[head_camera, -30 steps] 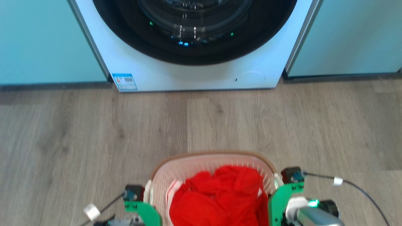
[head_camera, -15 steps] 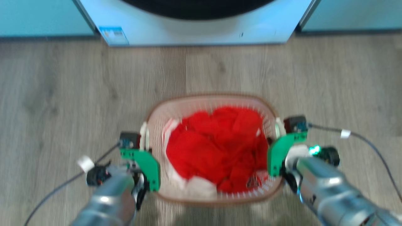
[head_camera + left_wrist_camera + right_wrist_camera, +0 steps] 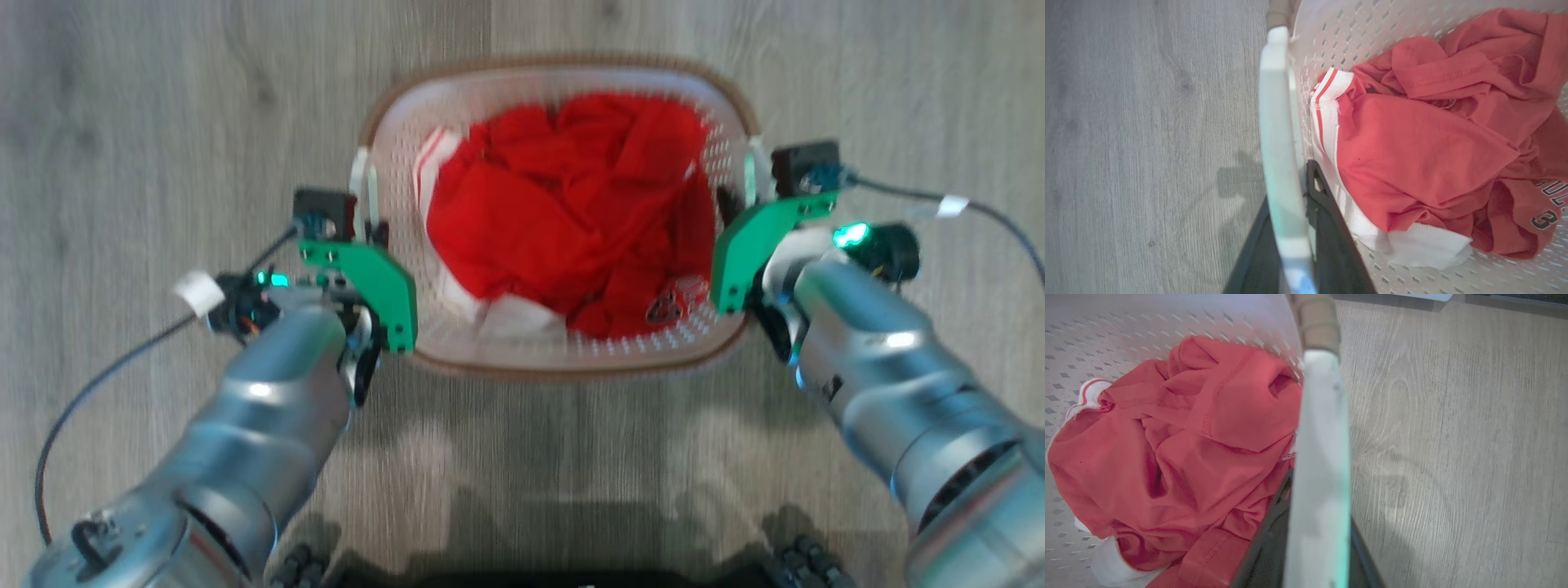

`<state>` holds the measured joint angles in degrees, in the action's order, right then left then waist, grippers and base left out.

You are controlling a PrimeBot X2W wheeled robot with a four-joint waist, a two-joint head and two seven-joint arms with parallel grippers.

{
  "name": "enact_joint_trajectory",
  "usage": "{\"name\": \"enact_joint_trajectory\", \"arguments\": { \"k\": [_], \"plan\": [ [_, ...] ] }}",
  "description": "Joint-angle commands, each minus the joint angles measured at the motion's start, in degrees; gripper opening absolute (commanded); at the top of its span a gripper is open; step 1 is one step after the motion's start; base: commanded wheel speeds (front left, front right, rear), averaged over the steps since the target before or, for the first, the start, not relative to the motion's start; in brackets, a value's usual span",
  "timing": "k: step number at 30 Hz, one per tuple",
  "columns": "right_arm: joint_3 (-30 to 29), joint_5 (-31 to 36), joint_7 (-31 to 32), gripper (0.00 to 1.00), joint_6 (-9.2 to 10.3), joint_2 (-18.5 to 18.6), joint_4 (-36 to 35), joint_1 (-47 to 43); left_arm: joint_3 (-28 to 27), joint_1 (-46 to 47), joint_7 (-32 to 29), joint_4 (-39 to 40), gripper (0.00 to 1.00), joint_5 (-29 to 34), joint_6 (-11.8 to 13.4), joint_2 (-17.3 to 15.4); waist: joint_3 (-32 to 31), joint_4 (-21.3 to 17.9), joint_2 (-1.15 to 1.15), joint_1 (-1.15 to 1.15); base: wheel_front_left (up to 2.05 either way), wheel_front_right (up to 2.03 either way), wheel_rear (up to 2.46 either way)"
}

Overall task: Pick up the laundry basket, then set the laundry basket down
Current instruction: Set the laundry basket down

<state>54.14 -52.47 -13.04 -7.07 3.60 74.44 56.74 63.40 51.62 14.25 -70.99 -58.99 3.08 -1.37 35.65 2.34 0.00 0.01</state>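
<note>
Since the earlier frame the head camera has tipped downward, while both grippers stay at the handles. Finding: the left gripper (image 3: 371, 237) is clamped on the left handle (image 3: 1278, 122), one finger inside the wall, one outside. The right gripper (image 3: 739, 204) grips the right handle (image 3: 1323, 437) likewise. The laundry basket (image 3: 571, 363) lies between them above the wood floor (image 3: 122, 122); floor contact cannot be told. With red clothes (image 3: 571, 196) as load, it is probably light. The thin perforated plastic may flex, so the handles are the sound hold. Wrist views confirm finger placement; the head view shows whether the basket is level.
</note>
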Motion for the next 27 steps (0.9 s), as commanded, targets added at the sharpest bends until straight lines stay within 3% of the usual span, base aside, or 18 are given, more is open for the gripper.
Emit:
{"name": "enact_joint_trajectory", "arguments": {
  "k": [1,13,27],
  "plan": [
    [0.5,2.1,-0.8,0.0,-0.42,0.0,-0.5,-0.5,-1.0,2.7,0.6,0.6,0.0,0.9,0.6,-1.5,4.8,1.0,0.0,-0.01,0.0,0.0,0.0],
    [-5.6,8.5,-1.0,0.0,-0.42,1.5,-0.5,2.2,-1.6,6.9,0.7,3.5,0.0,3.5,2.1,-1.5,12.2,2.4,0.0,-0.01,0.0,0.0,0.0],
    [-12.7,15.5,-0.7,0.0,-0.42,1.1,-0.5,1.6,-2.0,7.4,0.7,5.1,0.0,4.9,2.3,-1.5,15.7,2.8,0.0,-0.01,0.0,0.0,0.0]
  ]
}}
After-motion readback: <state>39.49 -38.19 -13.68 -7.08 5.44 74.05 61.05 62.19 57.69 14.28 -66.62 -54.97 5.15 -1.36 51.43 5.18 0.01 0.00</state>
